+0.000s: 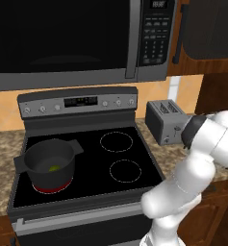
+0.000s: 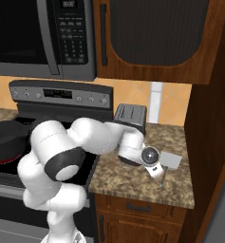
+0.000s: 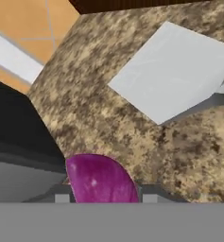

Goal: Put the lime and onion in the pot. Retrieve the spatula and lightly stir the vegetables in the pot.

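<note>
Left base view: the lime [image 1: 53, 168] lies inside the pot [image 1: 49, 163] on the stove [image 1: 86, 168].
Right base view: my end effector [image 2: 160, 178] is low over the tabletop [image 2: 133, 182], beside the spatula [image 2: 171, 160].
Hand view: the onion [image 3: 101, 179] sits between my 2 fingers [image 3: 61, 197]; whether they are clenched on it, I cannot tell.

The robot's glossy white rounded arm [image 2: 57, 166] is built of fat, smooth, bulbous segments at the lower left of the right base view. Dark grey bands [image 2: 64, 167] ring the joints between the shells. At the centre of that frame, a white wrist housing carries a round grey metallic disc [image 2: 150, 155]. In the left base view's lower right, another dark joint collar [image 1: 192, 132] shows.
</note>
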